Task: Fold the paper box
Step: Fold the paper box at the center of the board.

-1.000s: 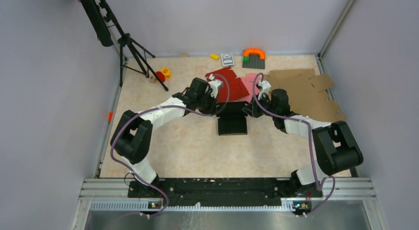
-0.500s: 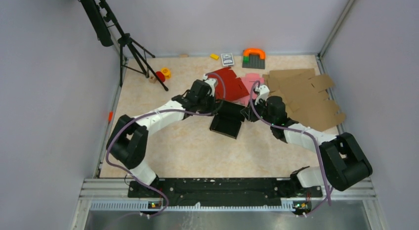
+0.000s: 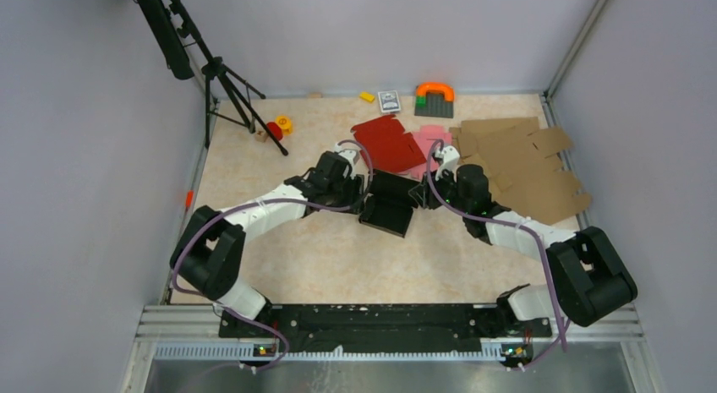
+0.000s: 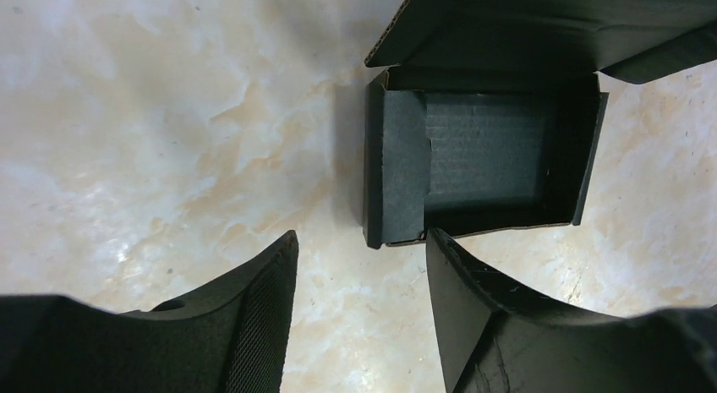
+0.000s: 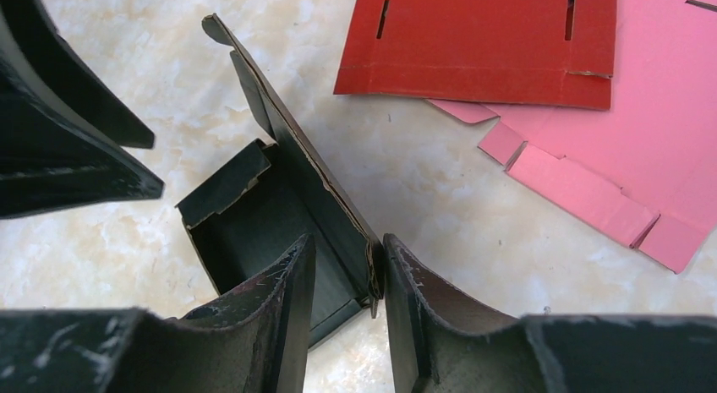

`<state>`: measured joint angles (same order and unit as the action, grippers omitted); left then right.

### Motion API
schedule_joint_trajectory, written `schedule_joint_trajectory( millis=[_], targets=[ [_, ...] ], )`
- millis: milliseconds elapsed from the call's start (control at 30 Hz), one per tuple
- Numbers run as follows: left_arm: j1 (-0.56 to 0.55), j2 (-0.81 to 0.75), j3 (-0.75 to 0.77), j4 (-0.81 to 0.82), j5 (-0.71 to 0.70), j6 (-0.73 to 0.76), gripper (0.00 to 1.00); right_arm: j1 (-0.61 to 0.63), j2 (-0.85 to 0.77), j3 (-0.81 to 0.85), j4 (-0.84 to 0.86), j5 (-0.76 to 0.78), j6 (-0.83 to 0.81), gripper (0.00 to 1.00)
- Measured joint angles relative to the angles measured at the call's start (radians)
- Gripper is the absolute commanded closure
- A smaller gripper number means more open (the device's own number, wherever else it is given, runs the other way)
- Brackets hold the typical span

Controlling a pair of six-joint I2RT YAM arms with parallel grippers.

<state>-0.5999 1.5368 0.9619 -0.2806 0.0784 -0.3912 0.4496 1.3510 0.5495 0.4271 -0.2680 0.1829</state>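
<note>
Item: paper box (image 3: 387, 217), black, partly folded, lying mid-table (image 3: 321, 249) between the two arms. Its tray is facing open side up. Its long axis is running roughly left to right, slightly skewed. A lid panel is rising from the tray's far edge.

Left gripper (image 4: 359, 245): fingers (image 4: 270, 279) are standing open, holding nothing and hovering just short of the tray's left end.

Right gripper (image 5: 347, 241): fingers (image 5: 397, 275) are straddling the box's upright panel with a narrow gap. Whether they are pressing on it cannot be told.

Also lying on the table, beyond the box: red cardboard blank (image 5: 482, 46), flat, overlapping pink cardboard blank (image 5: 626, 156). Brown cardboard sheets (image 3: 524, 165) are lying far right.
</note>
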Motion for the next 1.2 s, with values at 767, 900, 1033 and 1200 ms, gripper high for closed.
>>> schedule_joint_trajectory(
  millis=[767,900,1033,1200],
  targets=[
    [0.000,0.077,-0.192,0.380,0.041,-0.109,0.70,0.000,0.000,-0.027,0.053,-0.022,0.001,0.66],
    [-0.004,0.077,-0.185,0.373,0.036,-0.110,0.75,0.000,0.000,-0.027,0.060,-0.031,0.001,0.66],
    [-0.023,0.089,-0.141,0.314,-0.003,-0.099,0.71,0.000,0.002,-0.027,0.060,-0.041,0.002,0.66],
    [-0.069,0.135,-0.059,0.238,-0.082,-0.085,0.74,0.000,0.010,-0.027,0.060,-0.047,0.002,0.67]
  ],
)
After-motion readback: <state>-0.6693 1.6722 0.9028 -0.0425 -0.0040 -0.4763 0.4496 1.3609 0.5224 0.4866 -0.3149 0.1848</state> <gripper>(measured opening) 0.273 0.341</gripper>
